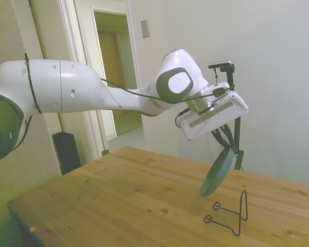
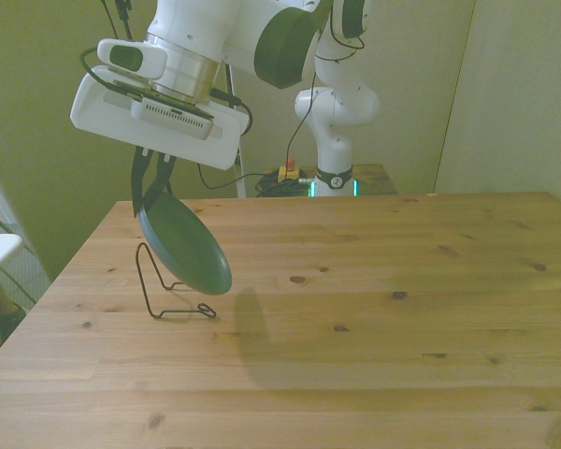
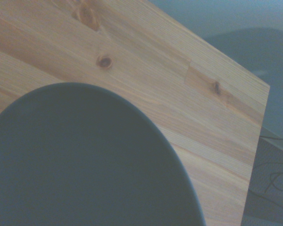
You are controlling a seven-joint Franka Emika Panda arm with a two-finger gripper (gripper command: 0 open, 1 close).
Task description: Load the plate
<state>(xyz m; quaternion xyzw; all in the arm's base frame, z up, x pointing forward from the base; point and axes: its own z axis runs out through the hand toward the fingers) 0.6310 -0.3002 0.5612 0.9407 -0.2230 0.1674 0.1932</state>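
The dark teal-green plate [image 1: 217,171] [image 2: 188,248] [image 3: 80,165] hangs tilted in the air, clamped by its upper rim. My gripper [image 1: 227,144] [image 2: 151,195] is shut on that rim. The plate's lower edge hovers just above the black wire stand [image 1: 230,212] [image 2: 168,292], which stands on the wooden table [image 1: 134,195] [image 2: 374,318] near the front view's left. In the wrist view the plate fills the lower part of the picture, with table planks beyond it.
The table edge lies close behind the stand in the side view. Cables [image 3: 273,179] lie on the floor past the table's corner. My white arm base [image 2: 335,140] stands behind the far edge.
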